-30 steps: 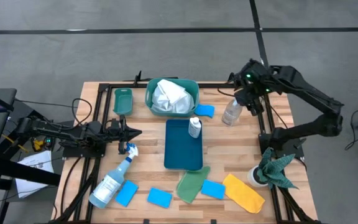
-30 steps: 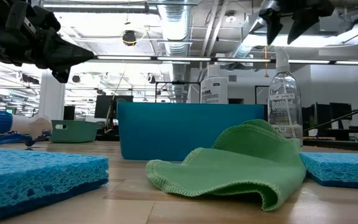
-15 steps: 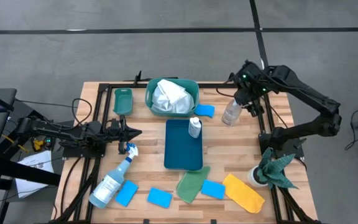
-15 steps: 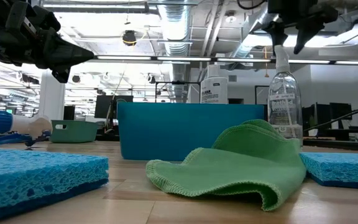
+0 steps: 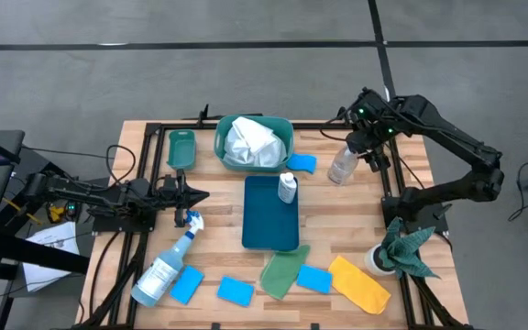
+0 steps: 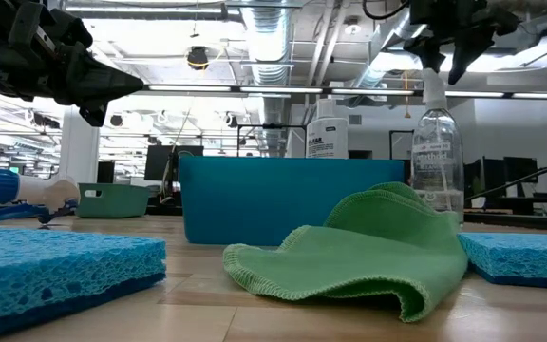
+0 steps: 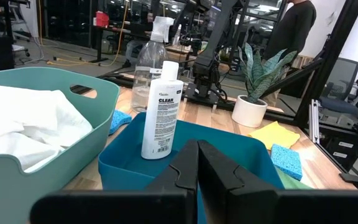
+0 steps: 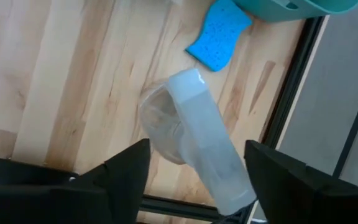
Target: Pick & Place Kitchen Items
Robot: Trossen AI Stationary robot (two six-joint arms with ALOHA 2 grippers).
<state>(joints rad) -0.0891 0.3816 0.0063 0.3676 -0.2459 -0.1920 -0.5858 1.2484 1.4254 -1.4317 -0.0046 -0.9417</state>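
The right gripper (image 5: pixel 356 147) hangs over the clear bottle (image 5: pixel 341 165), jaws wide around its top. The left gripper (image 5: pixel 193 195), at the table's nine o'clock, is closed and empty.

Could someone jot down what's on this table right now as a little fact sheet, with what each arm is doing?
Right gripper: above the clear bottle, fingers either side of its top, not clamped
Left gripper: shut, empty, waiting at the table's left side
Blue tray: holds an upright white bottle
Teal basin: holds white cloth
Spray bottle: lying on its side near the front left
Front edge: blue sponges, green cloth, yellow cloth
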